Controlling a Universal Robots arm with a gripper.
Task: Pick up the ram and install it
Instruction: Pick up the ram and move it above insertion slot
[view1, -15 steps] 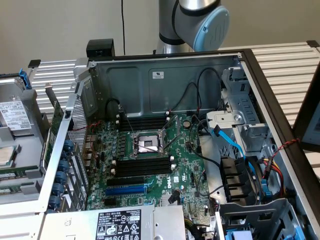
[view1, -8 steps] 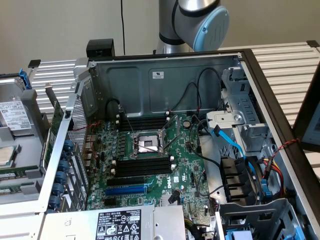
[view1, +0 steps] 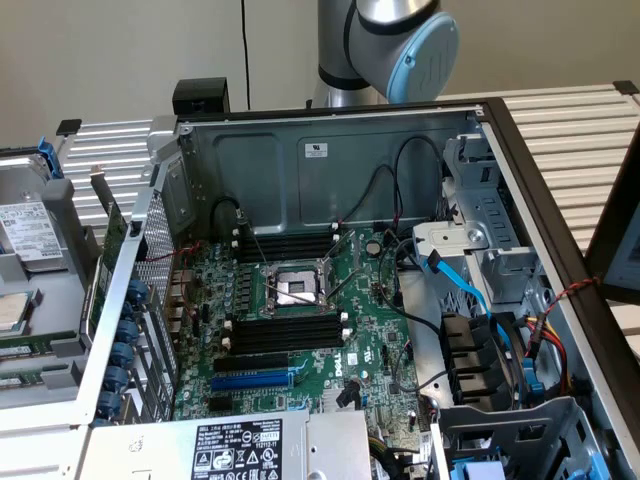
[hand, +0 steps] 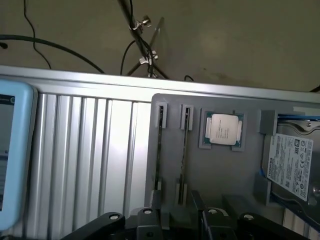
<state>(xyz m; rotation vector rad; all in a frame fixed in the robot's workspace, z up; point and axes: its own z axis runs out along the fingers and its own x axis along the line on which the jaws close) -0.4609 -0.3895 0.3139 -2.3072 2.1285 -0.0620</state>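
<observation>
DELL printed in white on the green motherboard (view1: 365, 290) inside the open grey computer case (view1: 280, 170). Black-and-white sticker (view1: 237, 448) on the silver power supply box (view1: 335, 435), print too small to read. Likewise the white label on the silver hard drive (hand: 292, 167). Near it, a square silver processor chip (hand: 223, 129) seated in the grey holder tray (hand: 210, 175). The ram (hand: 159, 145) — a thin dark stick seen edge-on — standing in a narrow groove of that tray, with a second such stick (hand: 184, 145) in the next groove. Black gripper (hand: 176, 220) hanging by the groove ends — open or closed, cannot tell.
</observation>
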